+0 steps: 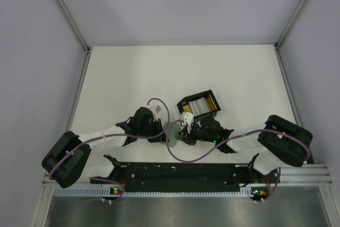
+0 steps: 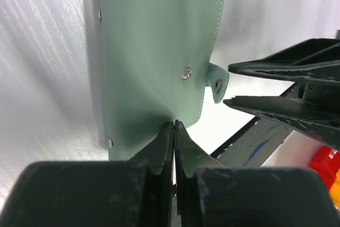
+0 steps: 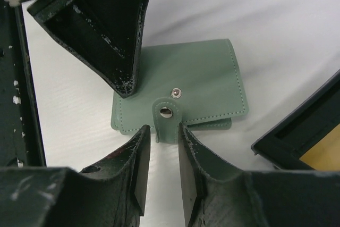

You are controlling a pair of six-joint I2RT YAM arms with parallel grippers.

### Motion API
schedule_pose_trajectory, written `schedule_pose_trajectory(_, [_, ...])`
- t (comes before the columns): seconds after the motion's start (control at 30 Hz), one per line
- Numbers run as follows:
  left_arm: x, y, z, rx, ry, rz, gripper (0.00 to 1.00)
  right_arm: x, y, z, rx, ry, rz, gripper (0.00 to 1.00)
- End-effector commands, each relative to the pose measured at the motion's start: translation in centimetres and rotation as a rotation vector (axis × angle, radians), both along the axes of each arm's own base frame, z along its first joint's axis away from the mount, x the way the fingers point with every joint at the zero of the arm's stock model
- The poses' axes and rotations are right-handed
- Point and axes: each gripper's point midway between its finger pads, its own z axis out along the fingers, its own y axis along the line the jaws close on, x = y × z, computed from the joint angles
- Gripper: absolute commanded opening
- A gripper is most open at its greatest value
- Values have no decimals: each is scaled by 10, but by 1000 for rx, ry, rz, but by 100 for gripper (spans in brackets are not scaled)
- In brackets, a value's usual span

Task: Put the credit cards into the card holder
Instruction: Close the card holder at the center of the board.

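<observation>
The sage-green card holder [image 1: 173, 131] lies closed and flat on the white table between my two grippers. It also shows in the left wrist view [image 2: 154, 51] and in the right wrist view [image 3: 202, 78]. Its snap tab [image 3: 166, 118] is undone and sticks out toward my right gripper. My left gripper [image 2: 173, 125] is shut, and its tips rest on the holder's near edge. My right gripper [image 3: 163, 127] is open, with one finger on each side of the tab. The credit cards [image 1: 201, 106], grey-white and orange, stand in the black box.
The black open box [image 1: 187, 102] sits just behind the holder; its corner shows in the right wrist view [image 3: 297, 131] with a yellow-orange card [image 3: 324, 155] inside. The black base rail [image 1: 180, 171] runs along the near table edge.
</observation>
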Motion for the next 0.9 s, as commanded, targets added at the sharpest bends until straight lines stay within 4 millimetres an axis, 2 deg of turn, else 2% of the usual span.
schedule_pose_trajectory(0.0, [17, 6, 4, 20, -81, 91, 3, 9, 9, 40, 14, 0, -42, 28])
schedule_pose_trajectory(0.17, [20, 9, 10, 16, -126, 105, 9, 28, 3, 67, -2, 182, -273, 25])
schedule_pose_trajectory(0.27, [28, 7, 24, 1, -187, 105, 19, 33, 4, 64, -54, 315, -366, 17])
schedule_pose_trajectory(0.33, [37, 7, 34, 9, -240, 113, 26, 35, 5, 59, -70, 369, -413, 7])
schedule_pose_trajectory(0.4, [46, 9, 46, 18, -301, 116, 35, 31, 6, 56, -41, 421, -438, 7])
schedule_pose_trajectory(0.5, [52, 18, 49, 82, -337, 127, 46, 27, 6, 57, 50, 494, -482, 8])
schedule_pose_trajectory(0.6, [53, 24, 39, 130, -340, 120, 51, 19, 4, 55, 84, 541, -481, 10])
schedule_pose_trajectory(0.77, [40, 21, 16, 123, -288, 70, 53, 14, -2, 52, 66, 567, -496, 13])
schedule_pose_trajectory(0.87, [34, 31, 2, 157, -266, 83, 55, 12, -4, 53, 65, 570, -496, 17])
